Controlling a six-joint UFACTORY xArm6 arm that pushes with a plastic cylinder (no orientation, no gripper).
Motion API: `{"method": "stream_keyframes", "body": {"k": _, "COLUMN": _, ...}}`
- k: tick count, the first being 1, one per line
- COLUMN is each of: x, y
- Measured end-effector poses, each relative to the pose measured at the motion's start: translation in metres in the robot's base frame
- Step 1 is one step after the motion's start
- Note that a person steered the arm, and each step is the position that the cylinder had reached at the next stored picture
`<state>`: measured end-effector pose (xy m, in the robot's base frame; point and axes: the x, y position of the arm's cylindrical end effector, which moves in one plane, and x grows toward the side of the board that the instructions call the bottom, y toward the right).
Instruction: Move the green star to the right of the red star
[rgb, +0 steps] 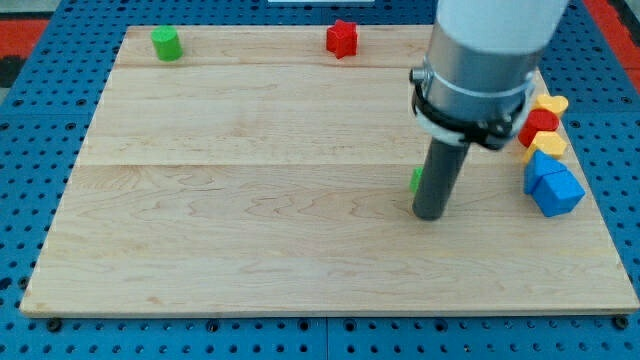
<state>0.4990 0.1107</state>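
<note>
The red star (342, 38) sits near the top edge of the wooden board, a little right of centre. My dark rod comes down at the right-centre of the board and my tip (430, 214) rests on the wood. Only a sliver of a green block (414, 180) shows at the rod's left side; the rod hides the rest, so its shape cannot be made out. The tip is well below and to the right of the red star.
A green cylinder (166, 43) stands at the board's top left. At the right edge a cluster holds a yellow block (552, 103), a red block (538, 123), another yellow block (549, 145) and two blue blocks (552, 184).
</note>
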Motion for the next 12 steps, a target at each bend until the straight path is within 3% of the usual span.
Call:
{"method": "stream_keyframes", "body": {"k": 2, "x": -0.066, "y": 0.019}}
{"method": "stream_keyframes", "body": {"k": 5, "x": -0.131, "y": 0.019}}
{"method": "stream_keyframes", "body": {"k": 7, "x": -0.112, "y": 0.026}}
{"method": "stream_keyframes", "body": {"k": 10, "x": -0.157, "y": 0.05}}
{"method": "stream_keyframes", "body": {"k": 12, "x": -0.224, "y": 0.052}}
